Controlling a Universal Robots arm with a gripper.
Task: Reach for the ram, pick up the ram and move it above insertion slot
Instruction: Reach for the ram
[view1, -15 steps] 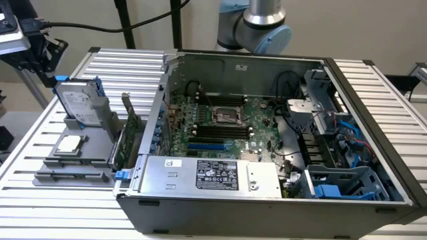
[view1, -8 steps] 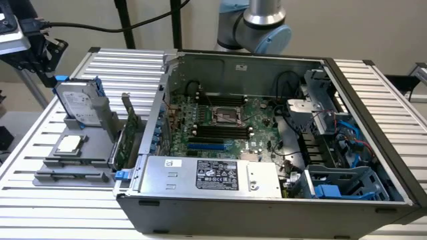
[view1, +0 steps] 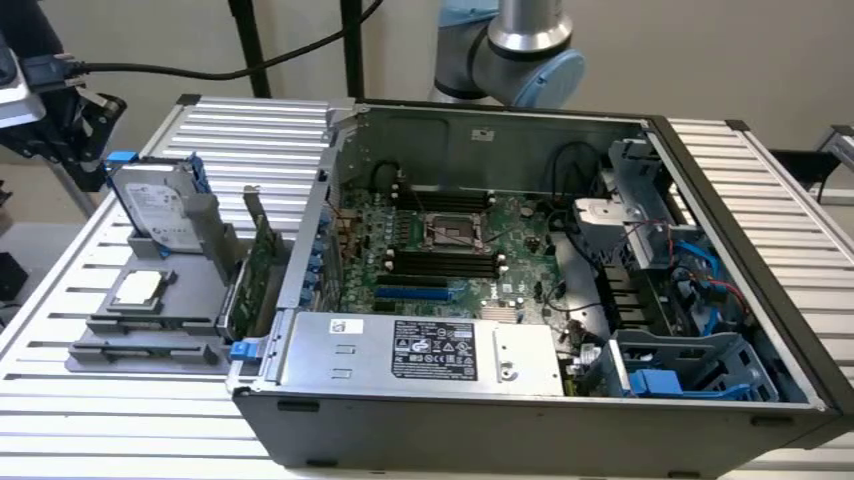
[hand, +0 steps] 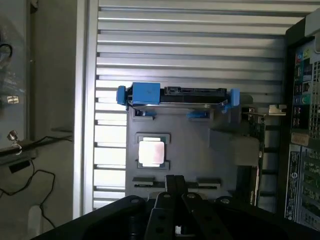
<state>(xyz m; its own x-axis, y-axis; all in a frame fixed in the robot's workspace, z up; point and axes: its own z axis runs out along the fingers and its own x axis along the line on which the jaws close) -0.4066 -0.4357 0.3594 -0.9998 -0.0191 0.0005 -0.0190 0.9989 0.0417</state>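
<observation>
A grey holder block sits on the slatted table at the exterior view's left of the open computer case. Across the block's near end lies a thin dark strip, edge-on; it looks like the ram, though no green shows. In the wrist view my gripper hangs high above that strip, its two dark fingers pressed together with nothing between them. On the motherboard, the long black memory slots lie above and below the processor socket.
The block also carries a hard drive in a blue frame, a processor chip and an upright green expansion card. The power supply, the drive cage and loose cables crowd the case. Dark equipment with a cable stands at far left.
</observation>
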